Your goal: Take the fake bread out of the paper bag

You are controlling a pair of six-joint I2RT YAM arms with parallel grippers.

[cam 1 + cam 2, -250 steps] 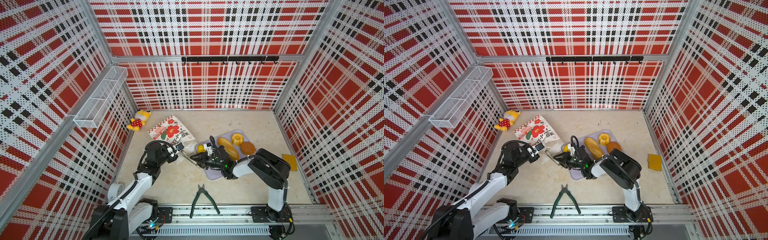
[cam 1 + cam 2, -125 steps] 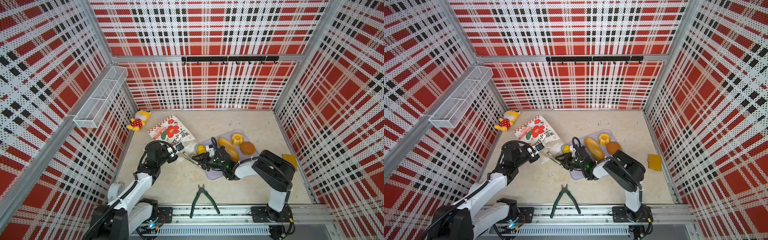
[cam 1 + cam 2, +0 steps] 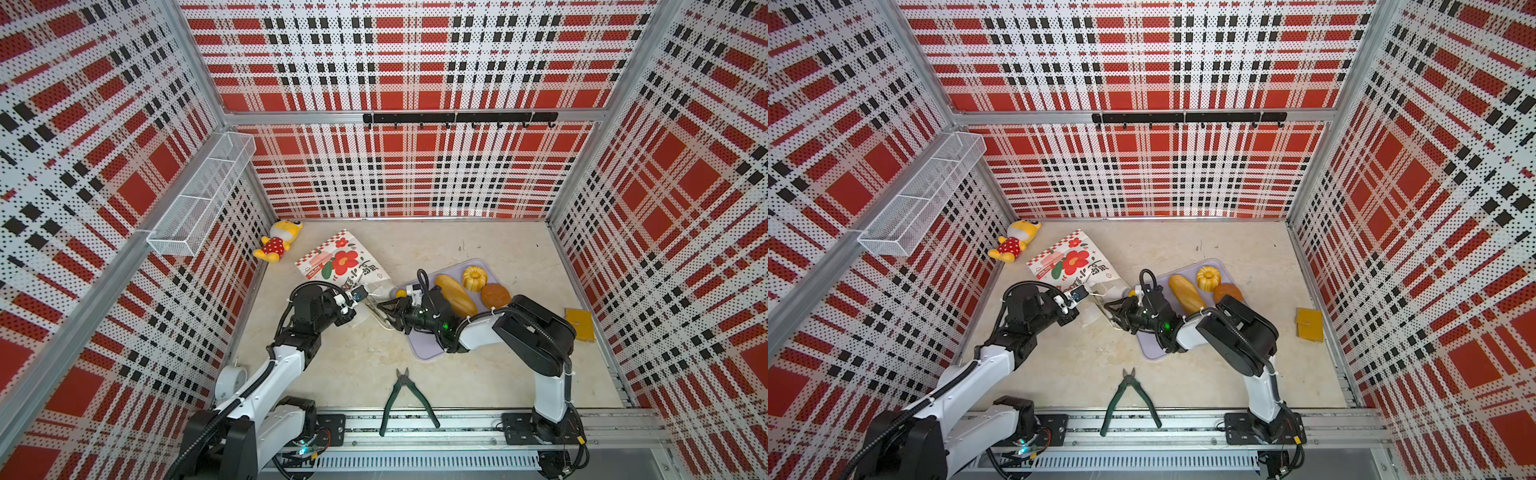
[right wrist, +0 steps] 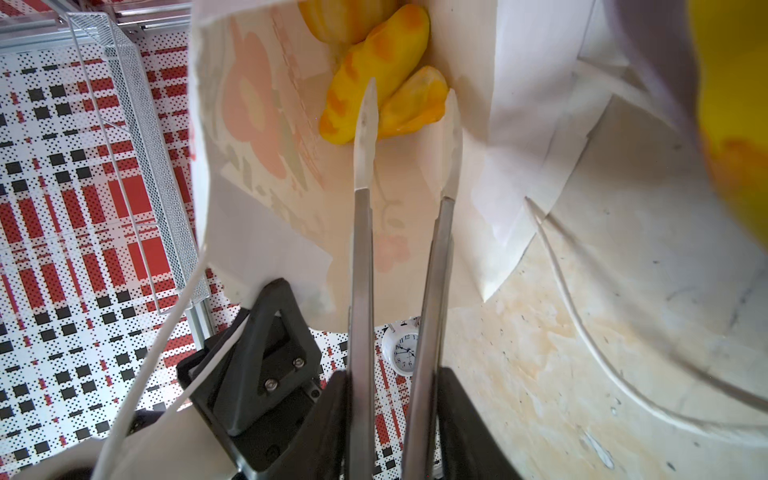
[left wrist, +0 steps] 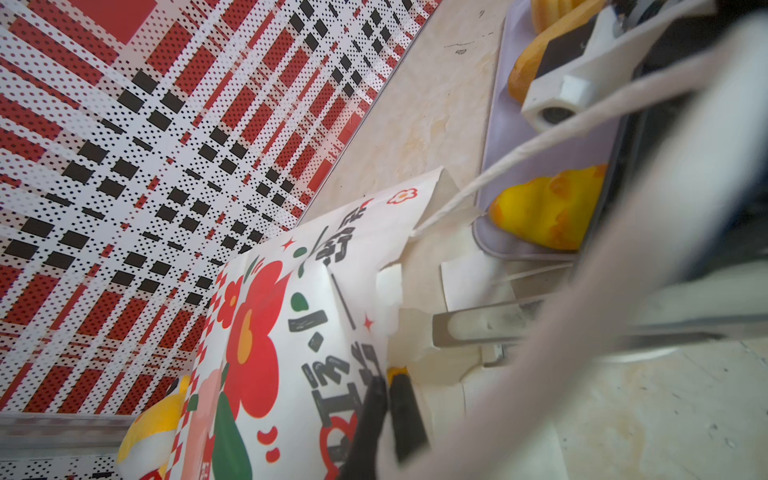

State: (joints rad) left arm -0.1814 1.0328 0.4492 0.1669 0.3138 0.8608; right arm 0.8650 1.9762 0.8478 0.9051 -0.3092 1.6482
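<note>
The white paper bag point(image 3: 336, 262) point(image 3: 1067, 262) with red flowers lies on its side, mouth toward the lilac tray point(image 3: 424, 347). My left gripper point(image 3: 359, 301) point(image 5: 388, 384) is shut on the rim of the bag's mouth and holds it up. My right gripper point(image 3: 390, 311) point(image 4: 395, 386) is shut on metal tongs point(image 4: 360, 249). The tong tips stand apart inside the bag, at two yellow fake breads point(image 4: 374, 70) point(image 4: 415, 104). A long loaf point(image 3: 455, 294), a fluted cake point(image 3: 473, 277), a round bun point(image 3: 495, 295) and a small yellow bread point(image 5: 548, 208) lie on the tray.
Green pliers point(image 3: 405, 395) lie near the front rail. A yellow plush doll point(image 3: 276, 243) sits at the back left. A yellow square pad point(image 3: 579, 324) lies by the right wall, a white clock point(image 3: 230, 378) by the left arm. A wire basket point(image 3: 199, 199) hangs on the left wall.
The right arm has shifted only slightly, and the tongs stay at the bag's mouth. The left gripper keeps its hold on the bag.
</note>
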